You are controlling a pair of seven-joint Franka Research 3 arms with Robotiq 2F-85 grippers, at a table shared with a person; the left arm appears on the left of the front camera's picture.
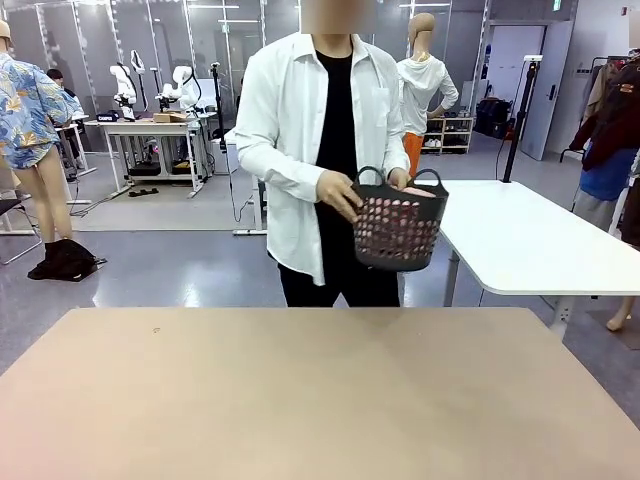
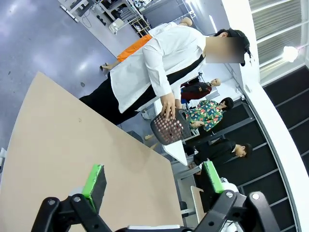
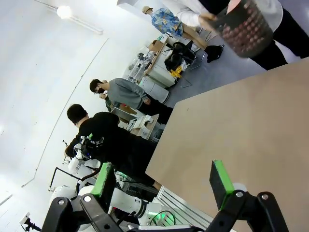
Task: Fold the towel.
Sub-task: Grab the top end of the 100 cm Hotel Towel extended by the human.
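- One towel (image 1: 415, 193) is all we have to work with, and it sits bundled inside a black perforated basket (image 1: 395, 250); its salmon pink shows over the rim and through the holes.
- We see the basket held up off the table by a person in a white shirt at the far side, one hand (image 1: 338, 195) against its wall and the other at a handle.
- We judge the fold not yet begun: no part of the towel is laid out, no edge is lined up, no crease is made.
- What is left, as we read it, is everything: the towel must come out of the basket, go down flat, and then be folded.
- Our table (image 1: 300, 400) lies bare and tan in front of the person, with nothing on it that we can make out.
- Our left gripper (image 2: 153, 181) hangs above the near part of the table, its green-padded fingers spread wide on nothing.
- Our right gripper (image 3: 161, 179) is likewise parted and empty, well apart from the basket.
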